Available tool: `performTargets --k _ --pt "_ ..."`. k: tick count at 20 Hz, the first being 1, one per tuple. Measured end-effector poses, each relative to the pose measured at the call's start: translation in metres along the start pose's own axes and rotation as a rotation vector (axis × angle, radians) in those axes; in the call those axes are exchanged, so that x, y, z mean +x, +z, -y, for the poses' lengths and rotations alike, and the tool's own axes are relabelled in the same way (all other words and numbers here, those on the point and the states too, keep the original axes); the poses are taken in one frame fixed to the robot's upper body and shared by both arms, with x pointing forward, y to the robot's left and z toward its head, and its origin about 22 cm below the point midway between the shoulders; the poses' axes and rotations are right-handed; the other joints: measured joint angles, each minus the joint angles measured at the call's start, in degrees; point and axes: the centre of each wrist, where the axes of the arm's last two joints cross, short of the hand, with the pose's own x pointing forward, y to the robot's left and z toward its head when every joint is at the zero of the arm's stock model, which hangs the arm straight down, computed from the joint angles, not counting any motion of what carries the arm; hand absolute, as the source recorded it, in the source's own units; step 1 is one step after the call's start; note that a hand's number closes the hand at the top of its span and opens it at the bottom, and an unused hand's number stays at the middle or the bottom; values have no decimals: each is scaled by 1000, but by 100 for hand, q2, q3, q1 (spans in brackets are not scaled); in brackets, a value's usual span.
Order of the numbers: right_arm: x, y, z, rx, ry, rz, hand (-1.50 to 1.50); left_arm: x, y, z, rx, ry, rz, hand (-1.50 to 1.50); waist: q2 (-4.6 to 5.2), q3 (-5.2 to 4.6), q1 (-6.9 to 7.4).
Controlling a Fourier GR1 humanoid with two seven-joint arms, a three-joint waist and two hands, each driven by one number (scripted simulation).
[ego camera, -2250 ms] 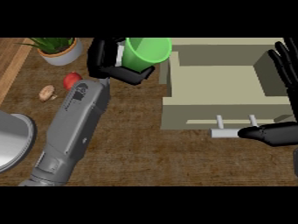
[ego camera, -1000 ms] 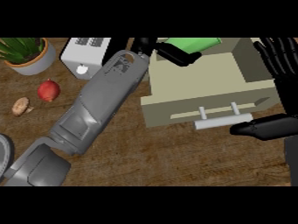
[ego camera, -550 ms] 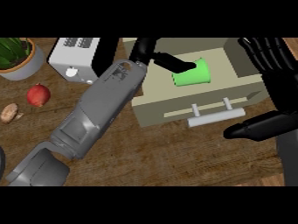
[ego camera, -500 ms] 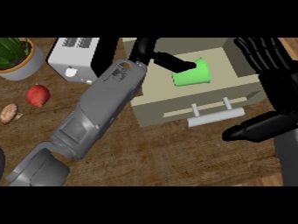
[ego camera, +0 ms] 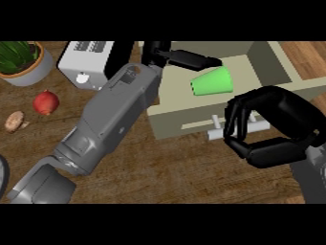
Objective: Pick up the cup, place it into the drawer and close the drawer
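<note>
Views: one only, the head view; no second view, so no shared area.

Position: above the brown wood-grain counter [ego camera: 179, 177], at the robot's head.

Facing: steeply downward onto the counter top.

Nearness: close; the grey left forearm [ego camera: 105, 129] rises from the lower left edge and fills much of the middle.

Extent: left edge reaches the green plant in a grey pot [ego camera: 17, 64]; upper edge cuts the white toaster [ego camera: 88, 64] and the open beige drawer [ego camera: 186, 117]; the right edge crops the right forearm.
</note>
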Motion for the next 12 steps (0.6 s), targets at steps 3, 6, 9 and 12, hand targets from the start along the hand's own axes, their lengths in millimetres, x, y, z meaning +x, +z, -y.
performTargets --k 3,6,9,12 --pt "0 7 0 84 81 -114 -150 -1 0 -1 36 15 25 -150 -44 1 151" --pt "-4 14 -6 110 175 -218 -150 -2 0 -2 65 30 28 -150 -81 4 311" --pt "-7 16 -12 108 304 -291 -150 -4 0 -5 88 49 28 -150 -100 6 473" --pt "-26 20 -20 79 376 -370 -150 -10 5 -8 95 76 37 -150 -129 6 679"
